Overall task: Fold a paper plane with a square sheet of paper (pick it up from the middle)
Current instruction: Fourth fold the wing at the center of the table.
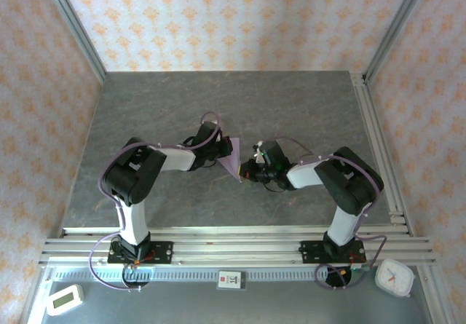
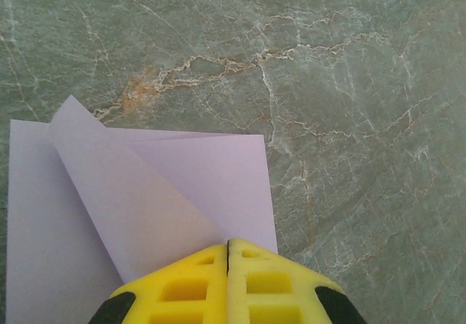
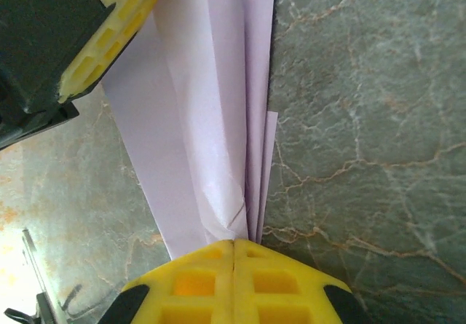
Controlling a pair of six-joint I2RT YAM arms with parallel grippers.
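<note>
The pale lilac paper, folded into a long pointed shape (image 1: 231, 158), lies between the two arms on the grey table. My left gripper (image 1: 223, 149) pinches its upper edge; in the left wrist view the yellow fingers (image 2: 228, 245) are shut on the folded layers (image 2: 167, 186). My right gripper (image 1: 247, 171) holds the pointed lower end; in the right wrist view its fingers (image 3: 234, 245) are shut on the stacked lilac folds (image 3: 211, 120). The left gripper's yellow finger (image 3: 109, 33) shows at the top left there.
The grey marbled table (image 1: 218, 105) lies under the paper. Aluminium rails (image 1: 233, 240) run along the near edge and another (image 1: 378, 142) down the right side. A white timer (image 1: 64, 299) and a small clock (image 1: 394, 277) sit below the rails.
</note>
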